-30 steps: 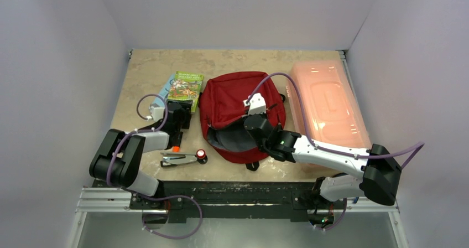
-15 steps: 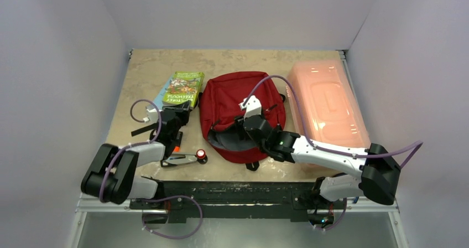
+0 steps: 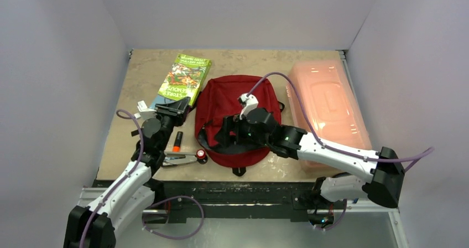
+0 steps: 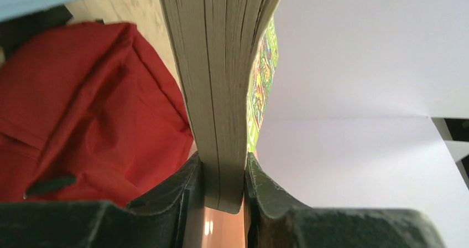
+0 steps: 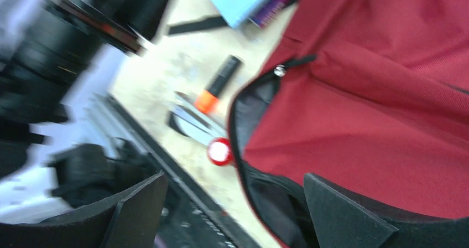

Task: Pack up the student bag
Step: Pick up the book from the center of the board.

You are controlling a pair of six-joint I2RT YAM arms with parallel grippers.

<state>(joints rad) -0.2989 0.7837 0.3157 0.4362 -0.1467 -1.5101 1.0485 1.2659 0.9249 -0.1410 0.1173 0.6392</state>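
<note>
Fig.: packing looks early; nothing visibly inside yet. Nearest, L of student bag [image 3: 238, 107]: metal tool w/ red knob [image 3: 182, 158] and marker [image 3: 177, 141], loose on desk [image 3: 138, 71]. R jaws gape, empty, over bag's unzipped mouth. Bag: dark red, slack, mid-desk, grey lining. L jaws clamp green book [image 3: 185, 81], far-L of bag. Pink box [image 3: 329, 101] R of bag.

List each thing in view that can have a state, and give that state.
student bag, main zip open, lying flat.
green book, held at one edge by the left gripper.
left gripper, shut on the green book.
right gripper, open over the student bag.
pink box, lid on.
marker, lying flat.
</note>
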